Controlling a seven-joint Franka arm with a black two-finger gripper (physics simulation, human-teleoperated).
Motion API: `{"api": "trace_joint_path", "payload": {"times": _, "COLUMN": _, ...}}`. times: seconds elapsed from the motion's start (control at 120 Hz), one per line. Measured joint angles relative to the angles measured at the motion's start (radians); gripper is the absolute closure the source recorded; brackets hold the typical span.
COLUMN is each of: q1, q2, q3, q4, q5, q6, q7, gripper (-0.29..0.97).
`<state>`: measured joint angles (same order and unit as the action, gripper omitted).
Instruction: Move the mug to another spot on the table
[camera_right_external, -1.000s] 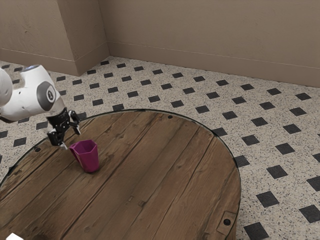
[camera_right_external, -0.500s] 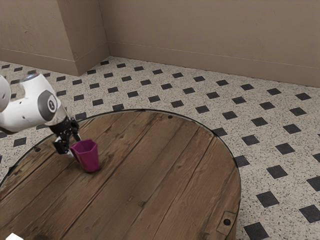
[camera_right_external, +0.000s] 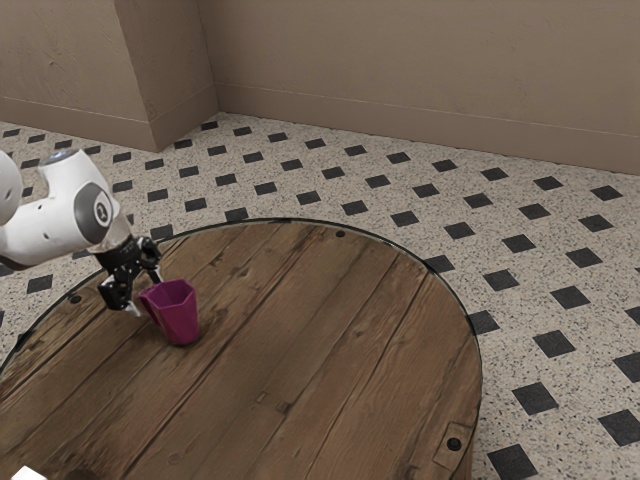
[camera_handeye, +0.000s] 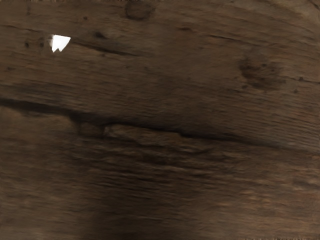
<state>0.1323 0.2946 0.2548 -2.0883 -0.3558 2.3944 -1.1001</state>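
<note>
1. The purple mug (camera_right_external: 172, 312) stood upright on the round wooden bench (camera_right_external: 330, 350). It was close to the bench's edge at the exterior view's left, with its mouth facing up.
2. The gripper (camera_right_external: 122, 303) hung low just beside the mug's rim, on the side toward the exterior view's left. Its fingers were spread apart and grasped nothing. Whether the nearer one brushed the mug's wall could not be told.
3. The wrist view looked straight at dark wood grain, which suggested the hand was close above the bench top.
4. The step in hand appeared to be the approach. The hand was being lined up for a grasp, and the mug had not yet been lifted from where it rested.
5. The next move called for a small shift toward the mug, so that one finger would go inside the rim and the other outside its wall. The fingers could then close firmly.
6. After that, a clean lift and a carry toward the open wood at the exterior view's right would finish the task.
7. The wall tapered toward the base, so a sideways nudge could slide or tip the mug, and a slow, level entry seemed wise.
</note>
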Motion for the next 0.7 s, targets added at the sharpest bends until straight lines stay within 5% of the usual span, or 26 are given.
{"api": "trace_joint_path", "payload": {"times": 0.167, "q1": 0.0, "q2": -0.003, "q3": -0.005, "q4": -0.006, "q5": -0.016, "q6": -0.004, "q7": 0.096, "gripper": 0.02}}
{"api": "trace_joint_path", "payload": {"times": 0.383, "q1": 0.001, "q2": -0.002, "q3": -0.005, "q4": -0.007, "q5": -0.118, "q6": -0.02, "q7": 0.187, "gripper": 0.09}}
{"api": "trace_joint_path", "payload": {"times": 0.7, "q1": 0.007, "q2": -0.003, "q3": 0.0, "q4": -0.009, "q5": -0.232, "q6": -0.049, "q7": 0.272, "gripper": 0.53}}
